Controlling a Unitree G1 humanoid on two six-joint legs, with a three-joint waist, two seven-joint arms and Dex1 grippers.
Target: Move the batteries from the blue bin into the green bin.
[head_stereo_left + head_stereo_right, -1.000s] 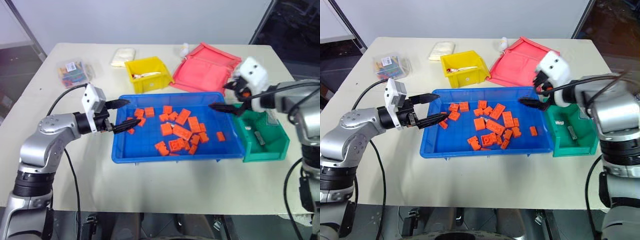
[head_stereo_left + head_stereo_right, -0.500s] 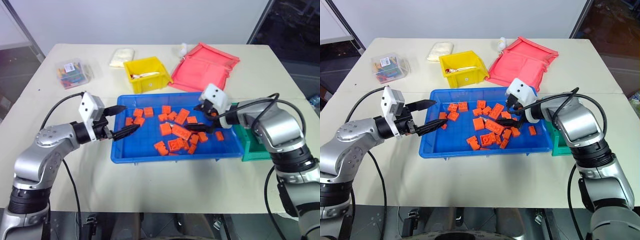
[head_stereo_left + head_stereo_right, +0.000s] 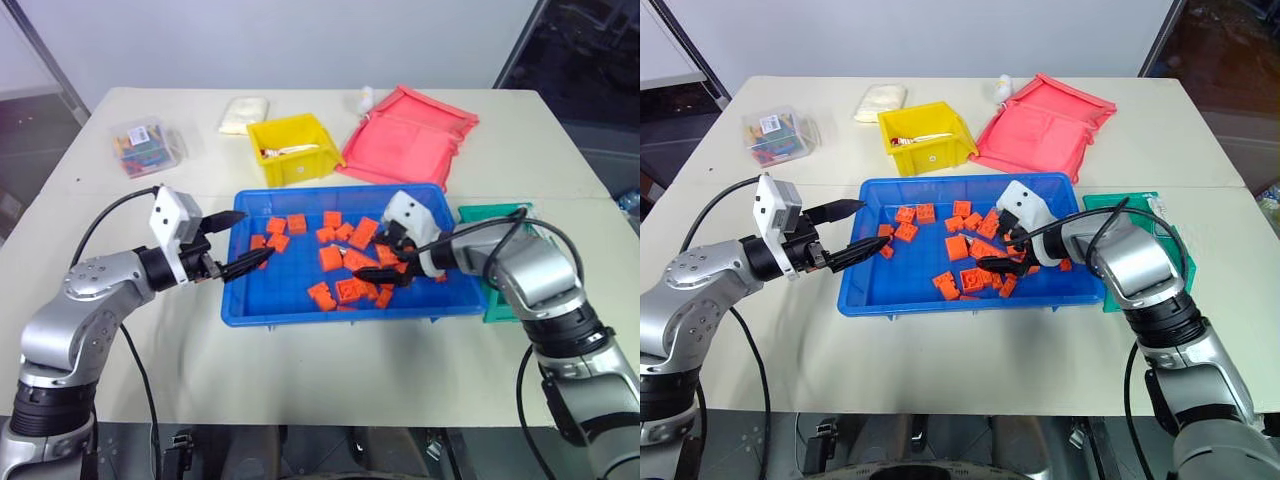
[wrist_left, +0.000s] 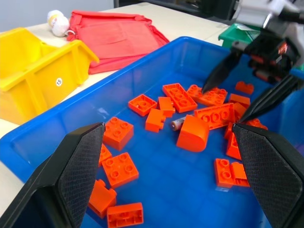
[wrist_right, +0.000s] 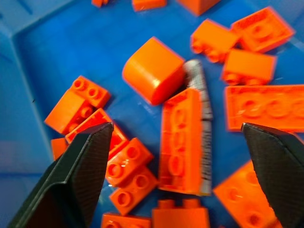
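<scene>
Right gripper [image 5: 183, 142] spread, empty, over battery [image 5: 202, 123] wedged against bricks [image 5: 183, 140]: light, rigid, slick—pinch mid-barrel.

A slim silver-grey battery [image 5: 203, 121] lies mid-frame in the right wrist view, wedged against a long orange plastic brick [image 5: 182, 142] and touching a rounded orange brick [image 5: 153, 70], so little room is left on those sides. Bare blue floor of the large shallow blue plastic bin [image 3: 262, 296] stays free at that bin's left end. The beige counter [image 3: 330, 370] along the lower frame is open.
</scene>
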